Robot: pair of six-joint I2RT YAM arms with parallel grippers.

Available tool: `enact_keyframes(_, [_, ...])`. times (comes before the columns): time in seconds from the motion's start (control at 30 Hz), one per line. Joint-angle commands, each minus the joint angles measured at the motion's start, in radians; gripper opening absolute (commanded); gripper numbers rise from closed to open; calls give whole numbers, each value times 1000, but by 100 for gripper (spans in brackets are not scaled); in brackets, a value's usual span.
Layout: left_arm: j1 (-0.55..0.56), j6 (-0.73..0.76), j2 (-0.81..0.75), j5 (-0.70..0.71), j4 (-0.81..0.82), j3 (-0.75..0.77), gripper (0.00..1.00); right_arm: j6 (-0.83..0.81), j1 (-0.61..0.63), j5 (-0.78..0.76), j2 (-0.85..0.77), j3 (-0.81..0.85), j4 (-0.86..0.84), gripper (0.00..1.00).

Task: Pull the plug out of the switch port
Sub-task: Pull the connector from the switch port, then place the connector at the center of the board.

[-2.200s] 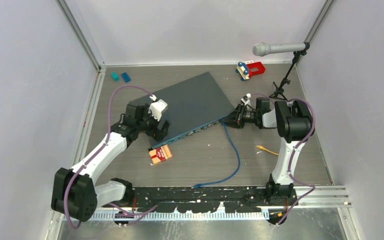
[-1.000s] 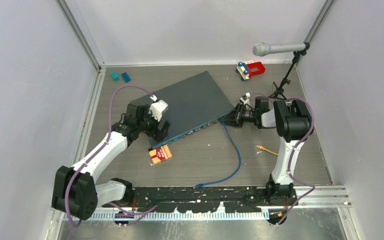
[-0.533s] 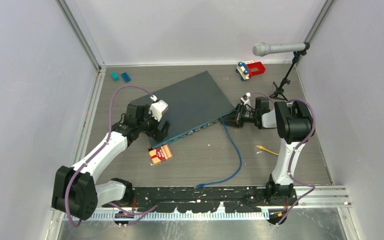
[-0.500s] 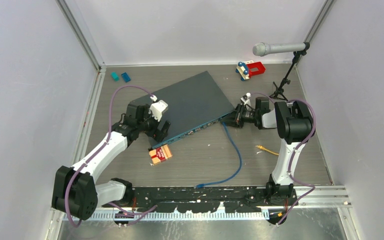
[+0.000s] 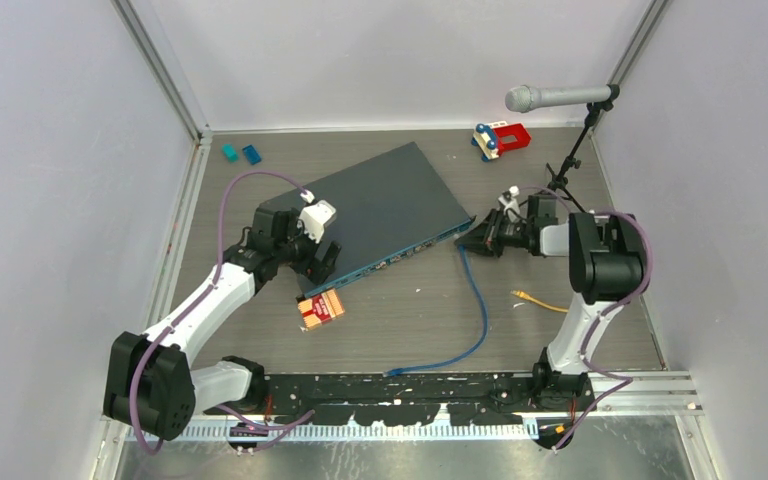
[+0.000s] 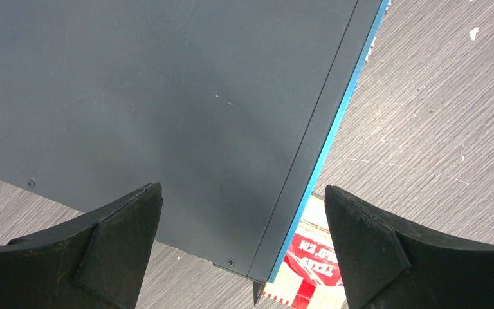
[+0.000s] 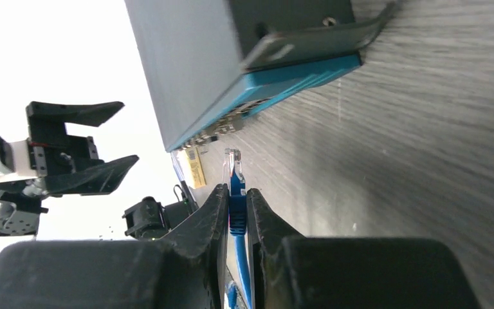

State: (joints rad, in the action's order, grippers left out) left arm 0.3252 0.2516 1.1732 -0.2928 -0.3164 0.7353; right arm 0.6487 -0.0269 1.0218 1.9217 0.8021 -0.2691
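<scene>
The switch (image 5: 380, 208) is a wide dark slate box with a teal front edge, lying at an angle mid-table. My right gripper (image 5: 470, 243) is shut on the blue cable's plug (image 7: 233, 168), just off the switch's right front corner. In the right wrist view the gripper (image 7: 237, 193) holds the plug with its clear tip free of the sockets, a small gap from the teal edge (image 7: 276, 84). The blue cable (image 5: 478, 320) trails to the near edge. My left gripper (image 5: 320, 262) is open, straddling the switch's near-left corner (image 6: 257, 277), and it also shows in the left wrist view (image 6: 242, 193).
A red and yellow card box (image 5: 320, 308) lies by the switch's near-left corner, also in the left wrist view (image 6: 309, 270). A yellow cable (image 5: 535, 300) lies right of the blue one. A microphone on a stand (image 5: 550, 97), a red toy (image 5: 503, 137) and two small blue blocks (image 5: 241, 153) stand at the back.
My right gripper has moved right, away from the switch, with the plug in it. The plug has come out of the port. The left arm has not moved.
</scene>
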Motion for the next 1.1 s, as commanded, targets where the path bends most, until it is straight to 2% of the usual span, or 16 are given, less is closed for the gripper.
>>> enact_keyframes(0.0, [2, 13, -16, -24, 2, 21, 100, 2, -78, 14, -163, -5, 22, 1])
enact_keyframes(0.17, [3, 12, -7, -34, 2, 34, 100, 3, -229, 45, -299, -2, 85, 1])
enact_keyframes(0.27, [3, 12, 4, -43, 5, 42, 100, -240, -305, 42, -351, 89, 435, 1])
enact_keyframes(0.47, [9, 8, 20, -52, 17, 52, 100, -628, -479, 23, -350, 210, 865, 1])
enact_keyframes(0.67, [9, 7, 29, -66, 32, 43, 100, -779, -620, 3, -315, 247, 944, 1])
enact_keyframes(0.9, [11, 11, 39, -68, 43, 39, 100, -860, -638, -93, -264, 258, 920, 1])
enact_keyframes(1.07, [11, 13, 35, -71, 50, 32, 100, -857, -637, -147, -235, 291, 870, 3])
